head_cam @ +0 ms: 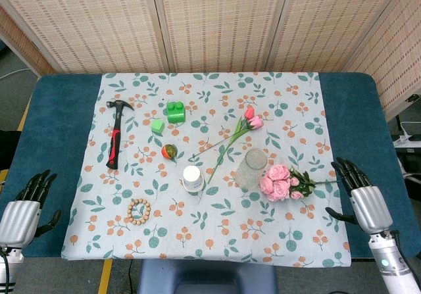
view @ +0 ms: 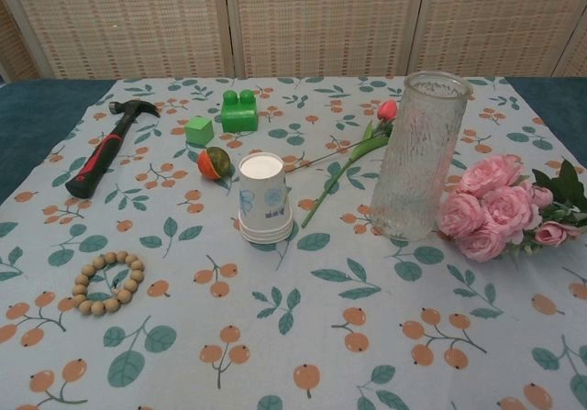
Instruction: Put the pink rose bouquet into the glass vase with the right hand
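right hand [head_cam: 366, 198]: released, fingers apart, at tabletop's right edge
pink rose bouquet [view: 500, 210]: lying flat, just right of vase
clear glass vase [view: 420, 155]: upright
left hand [head_cam: 26, 205]: holding nothing

Head view looks steeply down over the whole tablecloth [head_cam: 210, 241]; chest view sits low, close, facing it.
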Available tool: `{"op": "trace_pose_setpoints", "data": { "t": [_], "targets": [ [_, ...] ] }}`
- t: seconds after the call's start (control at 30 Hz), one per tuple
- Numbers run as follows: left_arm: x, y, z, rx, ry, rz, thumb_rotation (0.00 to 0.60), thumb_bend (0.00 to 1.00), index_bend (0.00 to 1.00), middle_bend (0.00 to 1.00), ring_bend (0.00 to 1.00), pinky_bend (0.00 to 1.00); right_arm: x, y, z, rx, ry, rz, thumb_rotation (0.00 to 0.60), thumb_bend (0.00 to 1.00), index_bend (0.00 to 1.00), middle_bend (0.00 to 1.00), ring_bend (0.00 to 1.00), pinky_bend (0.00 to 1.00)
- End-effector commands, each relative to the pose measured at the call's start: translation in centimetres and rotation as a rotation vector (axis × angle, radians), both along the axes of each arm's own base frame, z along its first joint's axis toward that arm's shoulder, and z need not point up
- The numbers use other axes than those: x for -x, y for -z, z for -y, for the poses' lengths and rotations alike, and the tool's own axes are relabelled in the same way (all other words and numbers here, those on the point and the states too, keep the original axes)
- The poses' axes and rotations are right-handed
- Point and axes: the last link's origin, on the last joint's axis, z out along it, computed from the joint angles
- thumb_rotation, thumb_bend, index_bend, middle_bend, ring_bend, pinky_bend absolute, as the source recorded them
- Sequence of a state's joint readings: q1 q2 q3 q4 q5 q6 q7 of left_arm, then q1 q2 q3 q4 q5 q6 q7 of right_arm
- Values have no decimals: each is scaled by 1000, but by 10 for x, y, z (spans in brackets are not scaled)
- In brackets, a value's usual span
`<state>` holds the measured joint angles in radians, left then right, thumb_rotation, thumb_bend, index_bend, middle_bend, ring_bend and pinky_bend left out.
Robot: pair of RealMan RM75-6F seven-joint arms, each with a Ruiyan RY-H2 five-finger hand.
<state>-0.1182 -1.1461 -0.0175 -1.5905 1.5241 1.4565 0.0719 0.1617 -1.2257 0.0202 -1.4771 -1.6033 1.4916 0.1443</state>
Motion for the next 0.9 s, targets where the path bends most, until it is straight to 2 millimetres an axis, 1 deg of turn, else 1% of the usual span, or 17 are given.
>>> {"op": "trace_pose_setpoints", "data": {
  "t": [0.03,0.17,0.23,0.27,0.3,0.33,0.37,0.4,0.43,0.47,0.5,0.6,0.73,0.8,0.9],
  "targets": [
    [-1,0,0,-1,2,0,600,369,7,16,51,287,0,1,0,-6,0,-5,600,23,42,0,0,172],
    [-1,0,0,1,3,2,600,370,7,16,51,287,1,2,2,-9,1,-12,600,24,34,0,0,176],
    [-1,0,0,2,5,7,600,370,7,16,51,287,1,3,5,13,-11,-26,600,24,29,17,0,193],
    [0,0,-1,4,3,7,600,371,7,16,51,287,1,4,7,25,-19,-33,600,24,32,56,5,223],
    [1,0,-1,5,-1,7,600,370,7,16,51,287,1,5,10,39,-25,-43,600,24,43,137,44,283],
    [2,0,-1,7,-7,9,600,371,7,16,52,287,2,8,15,56,-30,-62,600,24,59,257,142,382],
    [3,0,-1,7,-12,11,600,370,7,16,52,287,3,11,19,54,-27,-78,600,23,71,383,269,486],
    [3,-1,-1,5,-16,11,600,370,7,16,52,287,4,15,23,35,-15,-96,600,19,84,545,446,628],
    [4,-2,-1,0,-19,11,600,371,7,16,51,287,5,21,28,-15,9,-116,600,12,91,675,590,747],
    [3,-3,-1,-5,-19,13,600,370,7,16,51,287,4,25,31,-65,24,-123,600,6,96,751,673,822],
    [3,-4,-1,-12,-18,17,600,371,7,16,51,287,2,27,35,-109,38,-126,600,1,100,805,729,881],
    [2,-5,0,-19,-12,17,600,371,7,16,51,287,-6,32,53,-221,81,-152,600,0,97,863,788,946],
    [2,-3,0,-12,-15,7,600,370,7,16,51,287,-22,40,74,-363,154,-145,600,0,79,895,824,984],
    [2,-3,-1,-12,-16,7,600,370,7,16,52,287,-31,44,83,-410,175,-143,600,0,63,911,843,999],
    [1,-4,0,-16,-13,10,600,370,7,16,51,287,-39,50,93,-427,183,-149,600,0,60,920,852,1000]
  ]
}}
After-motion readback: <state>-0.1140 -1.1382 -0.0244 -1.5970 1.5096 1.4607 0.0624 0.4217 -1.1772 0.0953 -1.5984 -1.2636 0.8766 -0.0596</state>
